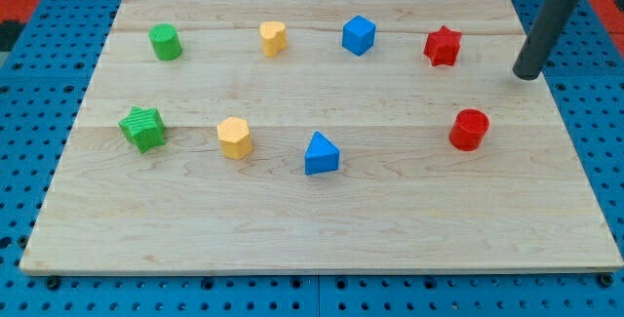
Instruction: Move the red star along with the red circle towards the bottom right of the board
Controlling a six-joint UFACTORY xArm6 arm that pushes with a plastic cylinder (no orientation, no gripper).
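Note:
The red star (pixel 442 46) lies near the board's top right. The red circle (pixel 469 129) stands below it, at the right of the board's middle row. My tip (pixel 526 76) is at the board's right edge, to the right of the red star and up and to the right of the red circle. It touches neither block.
A wooden board (pixel 322 219) lies on a blue pegboard. Top row: green circle (pixel 166 42), yellow heart-like block (pixel 273 38), blue cube (pixel 358 35). Middle row: green star (pixel 143 128), yellow hexagon (pixel 235 138), blue triangle (pixel 321 154).

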